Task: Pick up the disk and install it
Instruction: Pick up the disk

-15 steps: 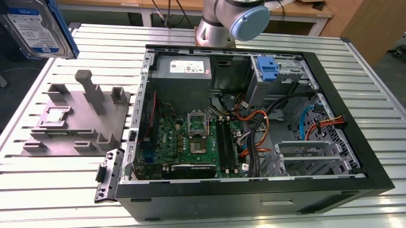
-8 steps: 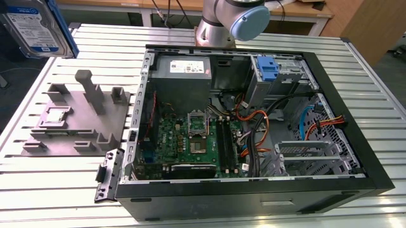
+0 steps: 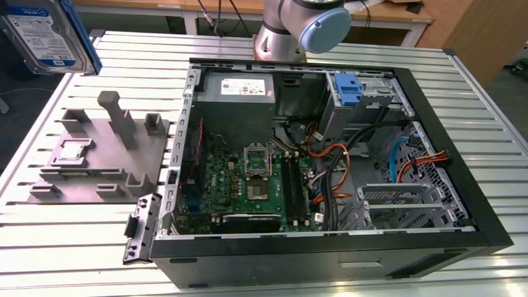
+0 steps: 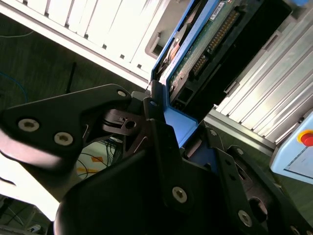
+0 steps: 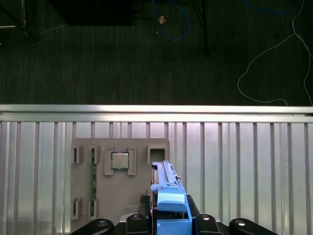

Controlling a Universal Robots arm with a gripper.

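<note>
second wrist view: i see the gripper [image 4: 182, 128] clamped on the disk [image 4: 205, 46]. its black fingers [image 4: 157, 115] press on either side of the blue carrier frame [image 4: 177, 120]. the disk is held tilted, nearly edge-on to me, with its green circuit board face and a row of connector pins showing. behind it is the slatted metal table [image 4: 93, 24], and its edge gives way to dark floor [image 4: 39, 63]. a pale box with a red button [image 4: 306, 138] lies beyond the slats.

Disk [image 3: 43, 34]: silver-grey w/ blue frame
</note>
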